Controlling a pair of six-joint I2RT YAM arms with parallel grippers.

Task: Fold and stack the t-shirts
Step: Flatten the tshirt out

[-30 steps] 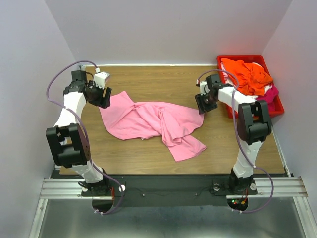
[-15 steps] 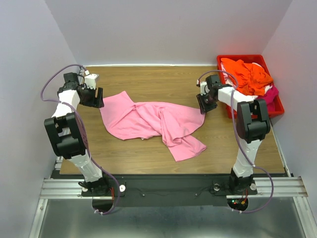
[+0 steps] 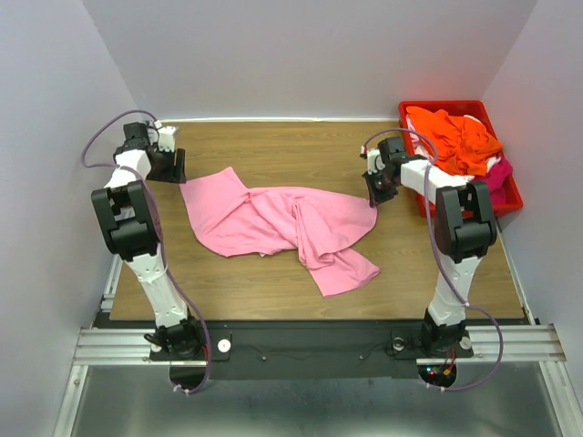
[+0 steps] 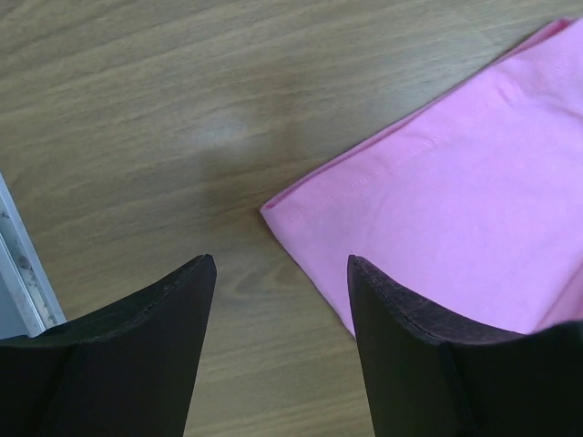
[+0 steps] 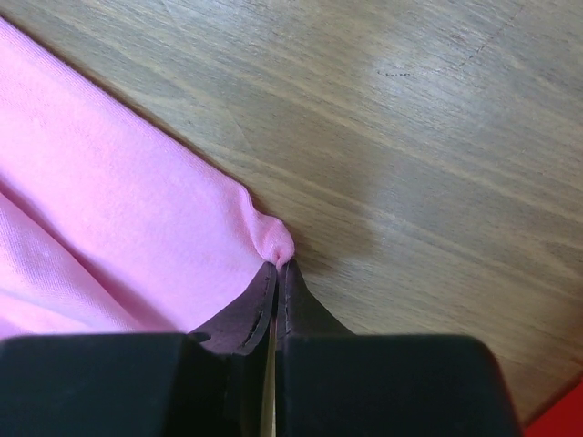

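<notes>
Your left claw (image 3: 173,167) hangs at the pink shirt's (image 3: 273,223) 10 o'clock corner, fingers spread wide and holding nothing. In the left wrist view that corner (image 4: 273,211) lies flat on the counter (image 3: 291,146), just ahead of the gap between the two fingers (image 4: 278,264) and not touching either one.

Your right claw (image 3: 374,194) sits at the shirt's 2 o'clock edge. In the right wrist view its fingers (image 5: 278,270) are pressed together with a small nub of pink cloth (image 5: 273,238) bunched at the tips, so it is pinching the shirt's edge.

The shirt lies crumpled across the middle of the counter, with one flap trailing toward 5 o'clock.

Count: two claws and one pink shirt on the counter. One red bin (image 3: 437,106) stands at the counter's 2 o'clock corner. In it you have one orange shirt (image 3: 451,137) on top, one patch of white cloth (image 3: 493,163) and one patch of magenta cloth (image 3: 500,176) under it at 4 o'clock.
</notes>
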